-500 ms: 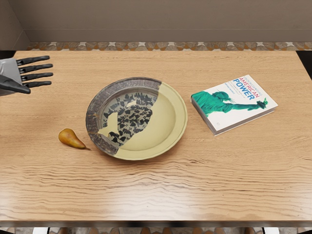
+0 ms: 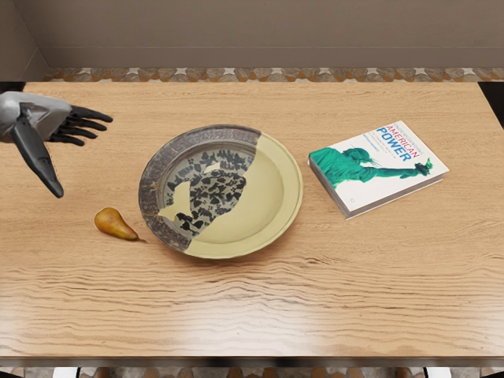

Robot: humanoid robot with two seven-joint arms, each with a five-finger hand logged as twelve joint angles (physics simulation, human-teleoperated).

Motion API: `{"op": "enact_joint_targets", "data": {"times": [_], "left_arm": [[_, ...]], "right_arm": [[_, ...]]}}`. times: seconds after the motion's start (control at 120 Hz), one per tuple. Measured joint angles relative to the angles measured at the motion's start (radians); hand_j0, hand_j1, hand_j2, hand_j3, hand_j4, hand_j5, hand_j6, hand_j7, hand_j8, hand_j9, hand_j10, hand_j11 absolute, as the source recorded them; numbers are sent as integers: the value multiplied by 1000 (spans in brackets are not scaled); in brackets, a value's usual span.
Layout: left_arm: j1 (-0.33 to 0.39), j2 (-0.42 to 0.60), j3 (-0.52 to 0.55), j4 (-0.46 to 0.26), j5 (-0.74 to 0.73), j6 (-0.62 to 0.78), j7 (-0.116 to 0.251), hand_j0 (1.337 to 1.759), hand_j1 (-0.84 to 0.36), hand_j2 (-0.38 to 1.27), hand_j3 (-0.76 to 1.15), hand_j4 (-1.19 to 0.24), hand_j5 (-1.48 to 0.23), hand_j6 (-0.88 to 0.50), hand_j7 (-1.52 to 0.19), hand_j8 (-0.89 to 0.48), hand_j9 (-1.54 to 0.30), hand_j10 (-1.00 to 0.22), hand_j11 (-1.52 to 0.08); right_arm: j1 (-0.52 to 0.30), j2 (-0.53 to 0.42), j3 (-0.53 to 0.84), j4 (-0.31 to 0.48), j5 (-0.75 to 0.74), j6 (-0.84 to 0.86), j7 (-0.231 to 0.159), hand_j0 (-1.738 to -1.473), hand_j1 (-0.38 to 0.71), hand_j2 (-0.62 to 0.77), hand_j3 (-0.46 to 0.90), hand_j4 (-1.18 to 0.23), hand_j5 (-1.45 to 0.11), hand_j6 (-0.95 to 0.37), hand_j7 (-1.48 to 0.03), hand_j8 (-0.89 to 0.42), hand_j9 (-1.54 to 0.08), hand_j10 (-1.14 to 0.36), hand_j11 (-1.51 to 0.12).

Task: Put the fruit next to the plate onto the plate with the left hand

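A small brown pear [image 2: 115, 224] lies on the table just left of the plate, its stem pointing right toward the rim. The plate [image 2: 287, 197] is round, yellow with a grey and black patterned left part, and holds nothing. My left hand [image 2: 63, 142] comes in from the left edge, above and behind the pear. Its fingers [image 2: 88, 124] are spread and the thumb points down toward the table. It holds nothing and is well apart from the pear.
A book [image 2: 378, 167] with a green statue on its white cover lies to the right of the plate. The wooden table [image 2: 315, 299] ends before a strip of patterned floor and a wall at the back.
My left hand has moved right and down toward the pear and rotated, so the thumb now points downward. Pear, plate and book have not moved.
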Motion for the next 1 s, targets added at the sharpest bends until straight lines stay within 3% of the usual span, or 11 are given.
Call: {"op": "enact_joint_targets", "data": {"times": [0.15,0.225,0.283,0.458,0.567,0.683,1.0], "left_arm": [[9,47,-21,-248,263,0,25,1658,325,4,0,-25,-28,-26,-28,-25,-28,-24,-27],[12,41,-22,-312,354,0,29,1658,323,5,0,-27,-30,-29,-30,-28,-29,-27,-29],[67,-3,-21,-338,457,18,31,1658,322,5,0,-28,-32,-29,-31,-29,-31,-28,-31],[132,-40,-17,-368,662,256,33,1658,320,6,0,-33,-35,-34,-34,-34,-34,-32,-34],[274,-130,-15,-372,748,466,33,1658,319,7,0,-33,-35,-34,-35,-34,-35,-32,-35],[357,-140,-10,-372,870,609,33,1658,319,8,0,-34,-36,-36,-36,-35,-35,-33,-35],[398,-189,86,-341,967,705,33,1658,272,17,0,-73,-88,-75,-87,-75,-87,-72,-87]], "right_arm": [[-1,0,0,0,0,-1,0,-1658,-349,0,0,0,0,0,0,0,0,0,0],[-1,0,0,0,0,-2,0,-1658,-349,0,0,0,0,0,0,0,0,0,0],[-1,0,0,0,0,-2,0,-1658,-349,0,0,0,0,0,0,0,0,0,0],[-1,0,0,0,0,-2,0,-1658,-349,0,0,0,0,0,0,0,0,0,0],[-1,0,0,0,0,-2,0,-1658,-349,0,0,0,0,0,0,0,0,0,0],[-1,0,0,0,0,-2,0,-1658,-349,0,0,0,0,0,0,0,0,0,0],[-2,0,0,0,0,-2,0,-1658,-349,0,0,0,0,0,0,0,0,0,0]]}}
